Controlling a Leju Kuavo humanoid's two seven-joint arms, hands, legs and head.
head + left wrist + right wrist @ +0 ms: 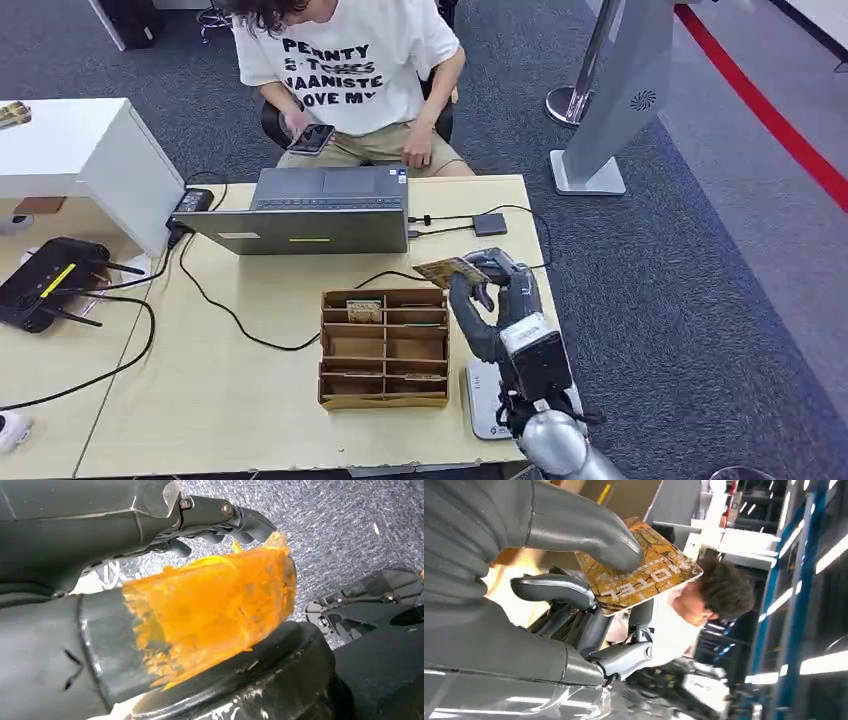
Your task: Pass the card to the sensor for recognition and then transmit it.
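The right hand (497, 300) pinches the card (449, 270) between its thumb and a finger, the other fingers curled loosely beneath it. The head view shows the card held flat above the far right corner of the wooden organizer (384, 347), but not what is printed on it; the right wrist view brings out the card's (644, 570) mottled orange-brown face with white letters, the thumb (579, 525) pressed on top and a dark finger (554, 587) under it, with a seated person (704, 605) beyond the fingertips. In the head view that person (345, 70) sits across the table (250, 400) behind an open laptop (315, 215). One far compartment of the organizer holds a few cards (364, 309); some of the others hold cards too. A flat grey sensor pad (483, 400) lies on the table just under the wrist. The left wrist view shows the left hand's dark fingers (235, 520) over grey carpet; they are open, stretched out straight.
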